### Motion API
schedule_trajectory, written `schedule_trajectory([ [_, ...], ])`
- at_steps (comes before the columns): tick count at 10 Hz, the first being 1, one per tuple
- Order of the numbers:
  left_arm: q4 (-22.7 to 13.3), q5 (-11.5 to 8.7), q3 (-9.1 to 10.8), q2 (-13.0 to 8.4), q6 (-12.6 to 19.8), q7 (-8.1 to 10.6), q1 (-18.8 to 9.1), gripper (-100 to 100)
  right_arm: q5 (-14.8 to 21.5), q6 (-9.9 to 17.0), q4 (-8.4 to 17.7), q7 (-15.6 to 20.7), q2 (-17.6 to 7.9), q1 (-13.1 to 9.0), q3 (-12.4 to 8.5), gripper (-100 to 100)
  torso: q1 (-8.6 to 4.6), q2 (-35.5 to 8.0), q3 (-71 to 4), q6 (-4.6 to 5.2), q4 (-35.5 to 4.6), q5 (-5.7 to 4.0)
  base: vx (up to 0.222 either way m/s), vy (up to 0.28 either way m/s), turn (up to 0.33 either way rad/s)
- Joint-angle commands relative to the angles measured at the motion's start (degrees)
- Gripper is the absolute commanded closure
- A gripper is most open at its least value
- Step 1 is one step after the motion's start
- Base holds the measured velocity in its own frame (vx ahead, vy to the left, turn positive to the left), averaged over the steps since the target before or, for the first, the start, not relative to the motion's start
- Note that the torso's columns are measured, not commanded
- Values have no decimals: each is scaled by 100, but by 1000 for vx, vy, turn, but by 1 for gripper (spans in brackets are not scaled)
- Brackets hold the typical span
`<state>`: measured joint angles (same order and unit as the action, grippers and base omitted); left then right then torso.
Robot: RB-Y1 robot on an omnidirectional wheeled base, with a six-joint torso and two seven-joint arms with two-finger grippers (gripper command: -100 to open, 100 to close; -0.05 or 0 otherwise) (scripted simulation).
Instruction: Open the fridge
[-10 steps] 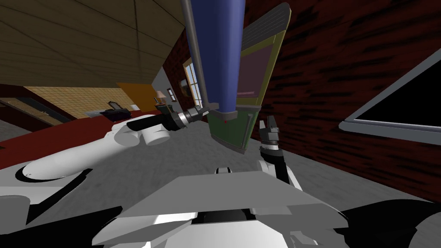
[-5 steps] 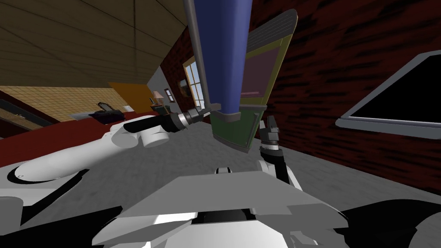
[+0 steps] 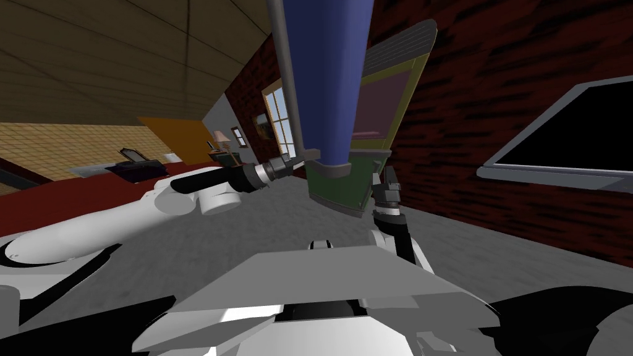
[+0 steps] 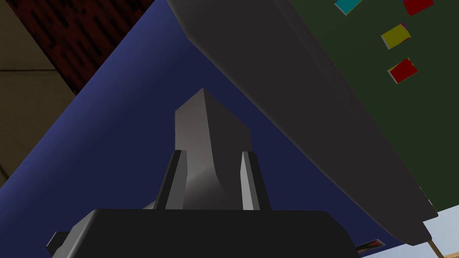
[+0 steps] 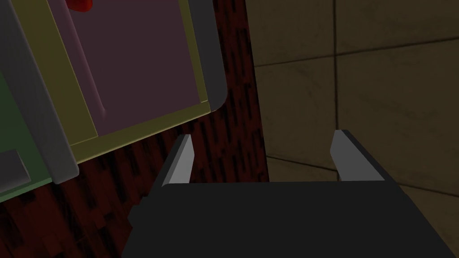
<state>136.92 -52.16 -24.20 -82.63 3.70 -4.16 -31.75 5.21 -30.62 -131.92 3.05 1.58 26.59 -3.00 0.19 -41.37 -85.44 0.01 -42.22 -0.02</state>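
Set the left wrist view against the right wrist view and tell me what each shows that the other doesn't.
Left wrist view: the left gripper shut on the grey handle of the blue door, plus coloured notes on a dark green panel.
Right wrist view: the right gripper, open and holding nothing, and the fridge's pinkish panel framed in yellow-green.
Both: the dark red brick wall and a tan surface.

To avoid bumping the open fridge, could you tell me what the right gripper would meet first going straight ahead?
Likely the dark red brick wall beside the fridge, or the tan surface adjoining it; depth is unclear. The open right gripper points past the fridge.
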Motion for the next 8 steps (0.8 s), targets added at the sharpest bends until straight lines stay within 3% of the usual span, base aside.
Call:
schedule_trajectory([
  [1,57,-60,38,-47,-53,1,-93,100,0,0,0,0,1,0,0,0,-21,-15,9,-3,-2,-2,-35,286,-102],
  [3,103,-57,-9,-30,-20,2,-75,100,0,0,0,0,1,0,1,0,-31,-38,32,-3,-6,-4,-13,188,-43],
  [4,4,-92,-75,-94,-112,-18,-108,100,0,0,0,0,3,0,2,0,-75,-42,44,1,4,-16,-23,237,-299],
  [8,-215,-160,-198,-223,-273,-54,-168,100,0,0,0,0,1,1,0,0,7,-16,21,-12,5,11,-34,304,-293],
])
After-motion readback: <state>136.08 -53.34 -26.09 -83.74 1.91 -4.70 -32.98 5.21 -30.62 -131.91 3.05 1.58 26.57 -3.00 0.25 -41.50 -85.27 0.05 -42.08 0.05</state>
